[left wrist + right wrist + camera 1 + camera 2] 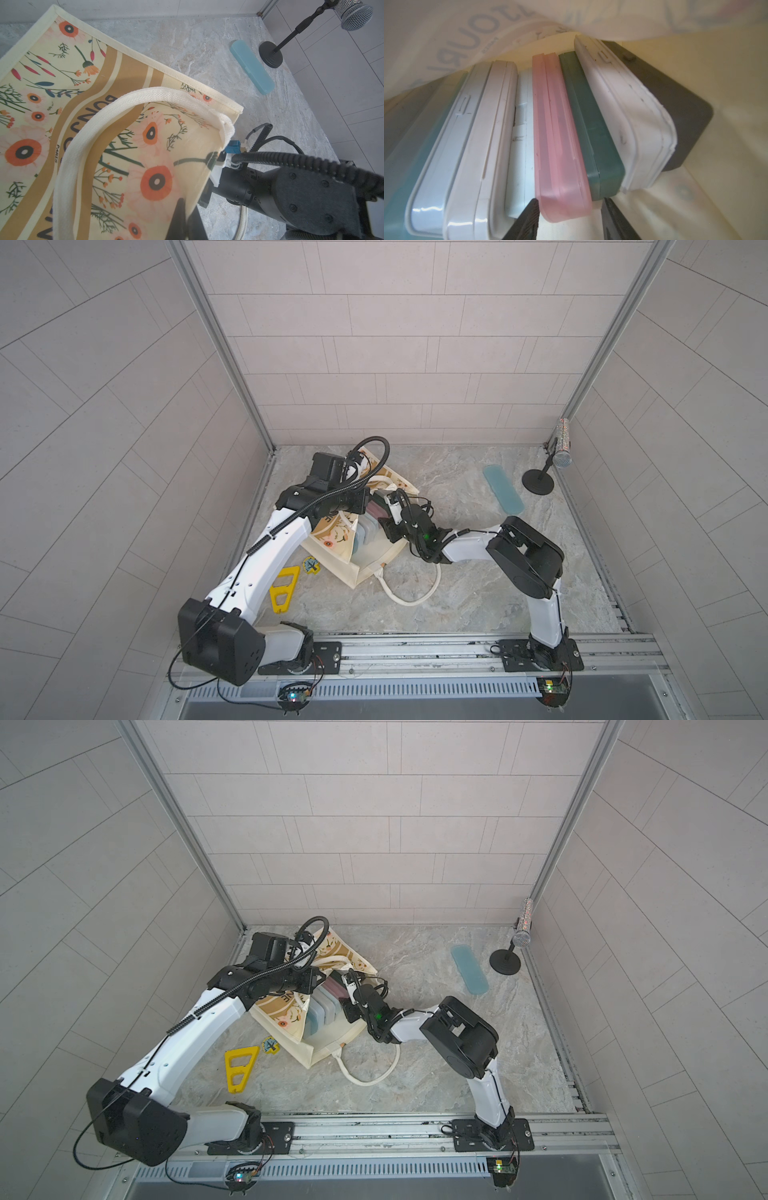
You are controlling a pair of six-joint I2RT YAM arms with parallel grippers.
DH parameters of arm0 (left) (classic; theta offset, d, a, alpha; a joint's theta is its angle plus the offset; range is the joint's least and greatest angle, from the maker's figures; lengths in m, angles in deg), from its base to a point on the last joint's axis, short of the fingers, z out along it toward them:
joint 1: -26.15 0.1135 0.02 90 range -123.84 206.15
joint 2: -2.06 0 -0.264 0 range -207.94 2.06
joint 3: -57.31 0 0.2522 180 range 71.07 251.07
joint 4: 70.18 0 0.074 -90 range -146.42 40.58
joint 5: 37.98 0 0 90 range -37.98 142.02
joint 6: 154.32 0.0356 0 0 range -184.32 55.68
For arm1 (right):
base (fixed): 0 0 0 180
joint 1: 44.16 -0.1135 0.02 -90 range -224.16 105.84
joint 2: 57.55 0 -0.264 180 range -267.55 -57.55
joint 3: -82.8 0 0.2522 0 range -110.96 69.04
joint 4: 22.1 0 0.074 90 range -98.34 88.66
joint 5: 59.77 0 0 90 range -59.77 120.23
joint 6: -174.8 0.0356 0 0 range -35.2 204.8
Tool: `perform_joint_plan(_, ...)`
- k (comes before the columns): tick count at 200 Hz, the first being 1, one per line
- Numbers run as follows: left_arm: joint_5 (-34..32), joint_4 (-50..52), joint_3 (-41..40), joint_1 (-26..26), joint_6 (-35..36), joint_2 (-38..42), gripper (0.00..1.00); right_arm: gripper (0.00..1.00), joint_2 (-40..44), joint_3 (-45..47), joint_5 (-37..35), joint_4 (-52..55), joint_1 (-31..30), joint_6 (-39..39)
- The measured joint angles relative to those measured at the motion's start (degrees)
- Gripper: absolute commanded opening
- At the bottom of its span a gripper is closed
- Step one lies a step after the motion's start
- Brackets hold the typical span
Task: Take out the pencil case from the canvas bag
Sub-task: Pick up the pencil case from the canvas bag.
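Observation:
The canvas bag (332, 537) (282, 1016) lies on its side on the marble table, mouth toward the right arm. My left gripper (188, 218) (362, 459) is shut on the bag's (104, 128) upper fabric edge and holds the mouth lifted. Inside stand several pencil cases on edge: pink (556, 135), dark green (591, 135), white (623, 116), dark grey (679, 108) and pale ones (477, 145). My right gripper (571, 207) (384, 497) reaches into the mouth, open. Its fingers (527, 220) stand either side of the pink and green cases' near ends, apart from both.
A blue pencil case (503, 488) (252, 66) lies on the table at the back right, beside a microphone on a round stand (538, 481). A yellow triangular tool (284, 587) and a small round badge (311, 565) lie front left of the bag. A rope handle (411, 593) trails forward.

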Motion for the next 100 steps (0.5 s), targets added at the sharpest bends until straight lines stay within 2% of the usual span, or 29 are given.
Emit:
perform_joint_plan(63,0.33,-0.26,0.0,0.0,0.0,0.0,0.0,0.6,-2.67,-3.58,3.28,0.28,1.57,-0.2)
perform_joint_plan(81,0.35,-0.57,0.0,0.0,0.0,0.0,0.0,0.59,-3.02,-4.31,4.02,0.76,2.05,-0.63)
perform_joint_plan(100,0.35,-0.74,0.0,0.02,0.0,0.0,0.0,0.53,-3.34,-5.05,4.87,1.25,2.27,-0.92)
